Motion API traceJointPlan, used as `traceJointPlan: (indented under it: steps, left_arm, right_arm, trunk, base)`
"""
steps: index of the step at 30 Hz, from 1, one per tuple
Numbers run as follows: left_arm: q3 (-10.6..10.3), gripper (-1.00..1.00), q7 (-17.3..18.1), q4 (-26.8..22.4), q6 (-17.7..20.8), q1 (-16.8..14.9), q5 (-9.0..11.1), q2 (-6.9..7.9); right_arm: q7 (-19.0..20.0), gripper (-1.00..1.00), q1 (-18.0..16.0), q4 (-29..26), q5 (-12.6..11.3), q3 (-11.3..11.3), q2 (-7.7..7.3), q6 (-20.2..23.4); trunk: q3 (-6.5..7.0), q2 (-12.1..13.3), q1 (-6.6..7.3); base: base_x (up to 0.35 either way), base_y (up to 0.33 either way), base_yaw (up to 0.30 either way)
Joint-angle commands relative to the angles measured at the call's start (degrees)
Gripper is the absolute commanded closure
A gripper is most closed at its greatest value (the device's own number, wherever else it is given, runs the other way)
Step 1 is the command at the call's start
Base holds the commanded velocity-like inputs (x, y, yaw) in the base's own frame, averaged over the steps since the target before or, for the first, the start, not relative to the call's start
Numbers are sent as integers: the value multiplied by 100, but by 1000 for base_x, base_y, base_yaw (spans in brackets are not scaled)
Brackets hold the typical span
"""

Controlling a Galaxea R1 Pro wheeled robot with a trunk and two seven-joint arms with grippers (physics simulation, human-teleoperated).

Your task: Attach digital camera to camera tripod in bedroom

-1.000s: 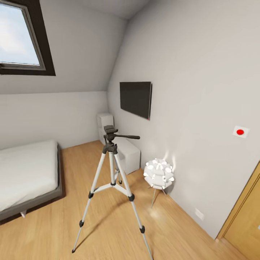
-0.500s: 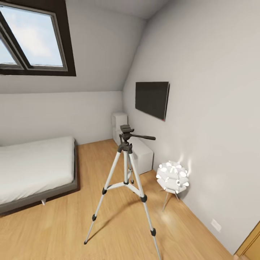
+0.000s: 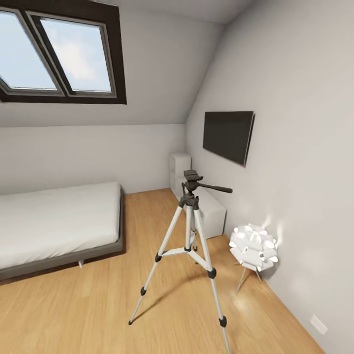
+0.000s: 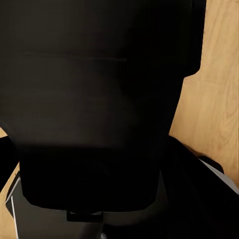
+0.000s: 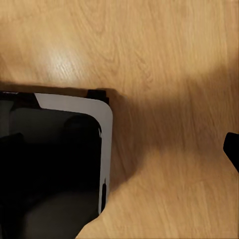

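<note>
While the camera tripod [image 3: 190, 236] stands upright on the bedroom's wood floor [image 3: 98, 305], between the low bed [image 3: 54, 226] and the glowing white lamp [image 3: 254, 249], its black head carries nothing. In the left wrist view a large black mass blocks the pincer, so its state cannot be told; likewise the right pincer, over bare floor beside the robot's base [image 5: 59, 159]

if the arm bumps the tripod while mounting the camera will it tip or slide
The camera tripod looks tall on thin legs with a narrow spread, so it would probably tip easily. Its small feet on the smooth wood floor may also slide. The long pan handle could snag.
</note>
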State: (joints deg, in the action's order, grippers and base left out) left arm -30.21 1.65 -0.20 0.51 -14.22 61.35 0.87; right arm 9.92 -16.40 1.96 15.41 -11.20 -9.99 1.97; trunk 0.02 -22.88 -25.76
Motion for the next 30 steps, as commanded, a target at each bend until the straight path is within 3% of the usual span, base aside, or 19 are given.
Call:
traceJointPlan:
  steps: [1, 10, 30]
  left_arm:
    - [-47, 100, 20, 2, 7, -2, 48, -17]
    - [-52, 100, 26, 2, 22, -2, 37, -60]
    - [-55, 100, 28, 2, 24, -2, 34, -61]
  right_arm:
    - [16, -100, -4, 6, 50, -49, -3, 12]
    - [18, -100, -4, 6, 50, -49, -10, -8]
    - [19, -100, -4, 6, 50, -49, -49, -17]
  trunk:
    - [-2, -4, -2]
    - [-2, -4, -2]
    - [-2, -4, -2]
  base:
    - [0, 0, 91]
    - [43, -28, 30]
    - [219, -170, 1]
